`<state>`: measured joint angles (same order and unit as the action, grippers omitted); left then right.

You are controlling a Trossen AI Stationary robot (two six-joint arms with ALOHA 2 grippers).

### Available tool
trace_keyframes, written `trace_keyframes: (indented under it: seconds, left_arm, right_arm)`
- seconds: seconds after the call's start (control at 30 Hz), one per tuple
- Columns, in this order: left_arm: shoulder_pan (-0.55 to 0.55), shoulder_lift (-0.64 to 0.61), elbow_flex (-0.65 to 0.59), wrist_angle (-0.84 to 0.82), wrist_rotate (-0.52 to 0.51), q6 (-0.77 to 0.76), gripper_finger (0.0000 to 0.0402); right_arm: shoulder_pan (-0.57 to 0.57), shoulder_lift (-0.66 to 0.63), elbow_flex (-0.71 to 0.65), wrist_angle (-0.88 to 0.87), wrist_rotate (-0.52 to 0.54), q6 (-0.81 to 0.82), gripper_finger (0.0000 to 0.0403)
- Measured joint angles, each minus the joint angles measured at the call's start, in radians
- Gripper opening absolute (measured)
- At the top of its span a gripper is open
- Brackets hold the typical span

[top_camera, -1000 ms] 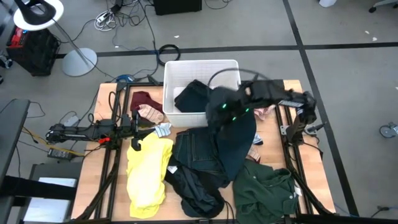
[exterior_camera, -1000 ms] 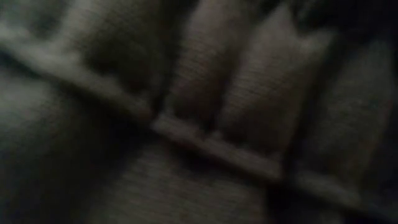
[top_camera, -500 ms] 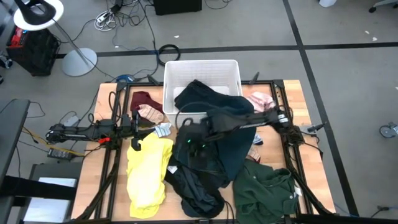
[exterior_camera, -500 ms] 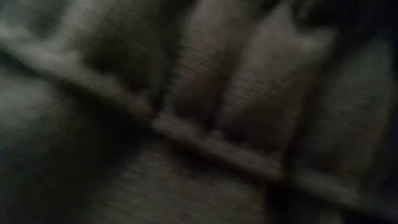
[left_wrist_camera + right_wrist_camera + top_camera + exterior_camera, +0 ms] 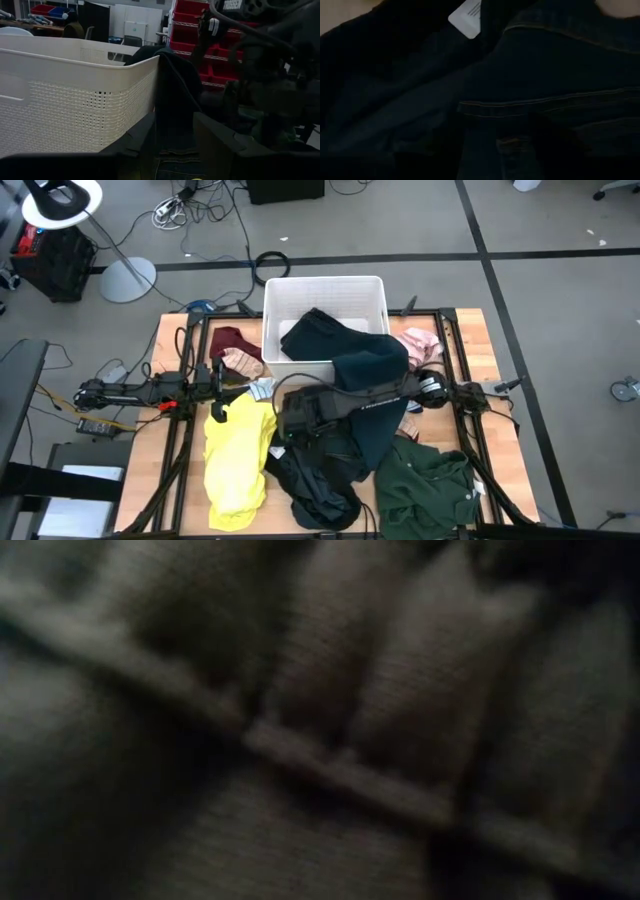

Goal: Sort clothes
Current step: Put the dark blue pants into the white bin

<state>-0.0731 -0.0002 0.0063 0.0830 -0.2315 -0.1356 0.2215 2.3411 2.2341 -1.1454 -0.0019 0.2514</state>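
The right gripper [image 5: 292, 418] is low over the dark denim garment [image 5: 318, 432] in the middle of the worktop [image 5: 160, 490], and its arm reaches across from the right side. In the right wrist view the camera is very close to this denim: orange seams and a white label [image 5: 466, 18] are visible, but the jaws themselves do not appear, so I cannot tell if they are released or grasping cloth.

The left gripper [image 5: 217, 380] rests at the left side of the worktop, near the top edge of the yellow shirt [image 5: 238, 457]. Its jaws stand apart and hold nothing; in the left wrist view they point toward the white plastic bin [image 5: 75, 100].

A black garment [image 5: 325, 335] lies in the bin, and a dark teal piece [image 5: 372, 395] hangs over the front wall of the bin down to the worktop. The dark green top [image 5: 430, 480] lies at the near right corner, a maroon piece [image 5: 232, 340] is left of the bin, and a pink piece [image 5: 420, 345] is right of it. In the low view, dark ribbed fabric [image 5: 320, 720] covers everything.
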Motion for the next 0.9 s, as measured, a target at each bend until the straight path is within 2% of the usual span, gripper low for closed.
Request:
trace_keyframes:
  seconds: [0.33,0.73,0.83,0.9]
  left_arm:
    - [0.000,0.000,0.000,0.000,0.000,0.000,0.0137]
    - [0.000,0.000,0.000,0.000,0.000,0.000,0.0137]
    - [0.000,0.000,0.001,0.001,0.000,0.000,0.0137]
    - [0.000,0.000,0.001,0.002,0.000,0.000,0.0137]
  right_arm:
    - [0.013,-0.001,0.000,0.049,0.048,0.018,0.0229]
    - [0.012,0.029,-0.056,0.117,0.071,0.001,0.0322]
    - [0.009,0.029,-0.084,0.124,0.117,0.001,0.0323]
    - [0.006,0.029,-0.095,0.120,0.139,0.005,0.0304]
